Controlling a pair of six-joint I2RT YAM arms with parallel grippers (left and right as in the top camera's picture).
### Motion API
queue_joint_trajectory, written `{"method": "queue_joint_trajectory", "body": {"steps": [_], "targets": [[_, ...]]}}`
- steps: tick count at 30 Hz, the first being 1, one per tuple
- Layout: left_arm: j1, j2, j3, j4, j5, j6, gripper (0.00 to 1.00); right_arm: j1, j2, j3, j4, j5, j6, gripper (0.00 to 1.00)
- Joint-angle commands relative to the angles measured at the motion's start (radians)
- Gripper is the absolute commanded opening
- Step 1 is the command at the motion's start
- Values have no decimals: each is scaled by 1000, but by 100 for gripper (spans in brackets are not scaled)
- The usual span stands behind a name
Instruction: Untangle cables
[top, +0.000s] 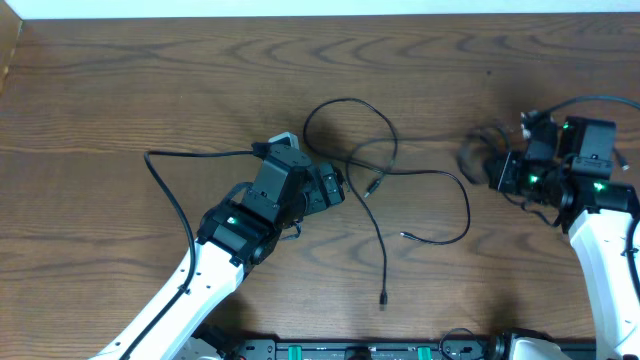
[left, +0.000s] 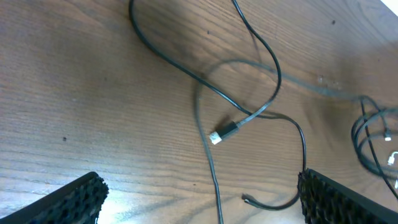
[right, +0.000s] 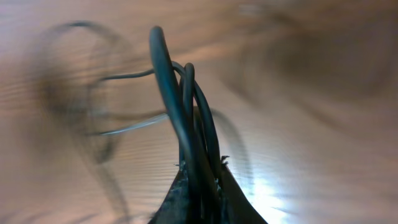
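Now right hand (right: 200, 182) tight around black cables (right: 166, 81)

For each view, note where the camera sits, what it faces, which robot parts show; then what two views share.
Overhead: above table, facing down at cables; left hand, right hand show.
Left wrist: on left arm, facing a plug; open fingers show.
Right wrist: on right arm, blurred; shut hand pinches cables.
Shared: overhead also shows that plug.

1. The cables (top: 345, 100) sprawl on the table (top: 120, 90) between both arms
2. The left gripper (top: 335, 187) sits just left of them
3. The right gripper (top: 478, 160), at their right, pinches several strands
4. One plug end (top: 383, 299) lies nearest the front
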Motion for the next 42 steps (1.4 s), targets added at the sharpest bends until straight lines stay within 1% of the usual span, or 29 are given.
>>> {"method": "queue_joint_trajectory", "body": {"steps": [1,2,3,4,5,6,8,10,12,15,16,18,19,20,22,26,31,36,39,42], "targets": [[5,-9,-1,-4,-45,26,98,10,-5,3,-10,339,117,46],[4,-9,-1,-4,-60,26,98,9,-4,3,-8,338,119,70],[5,-9,-1,-8,-71,26,98,9,-4,3,-4,337,119,86],[5,-9,-1,-13,-86,26,98,10,-5,3,0,325,115,98],[5,-9,-1,-20,-101,28,98,11,-5,3,10,279,85,99],[5,-9,-1,-30,-122,28,98,11,-5,3,18,227,54,99],[5,-9,-1,-64,-191,27,98,19,-8,3,50,50,-24,99],[24,-13,-1,-98,-232,-6,98,45,-9,3,130,-153,-105,99],[55,-24,-1,-99,-231,-20,98,82,-7,3,178,-217,-129,99],[114,-63,-1,-97,-230,-30,98,165,10,3,237,-216,-160,99],[137,-80,-1,-97,-230,-29,98,204,21,3,254,-193,-163,99],[168,-107,-1,-99,-230,-29,98,266,38,3,262,-67,-152,99],[186,-130,-1,-106,-229,-29,98,307,50,3,243,145,-75,99],[191,-142,-1,-115,-229,-29,98,321,56,3,218,300,18,99],[190,-160,-1,-140,-230,-29,98,325,55,3,158,485,160,99],[190,-167,-1,-191,-230,-28,98,302,20,4,90,574,172,99],[190,-167,-1,-198,-230,-29,98,259,-8,4,-2,720,171,99],[190,-167,-1,-198,-229,-29,98,191,6,-5,-55,735,168,99],[190,-167,-1,-198,-216,-29,98,158,27,-18,-32,760,168,99],[190,-167,-1,-199,-211,-29,98,131,67,-39,-12,701,161,99]]}}
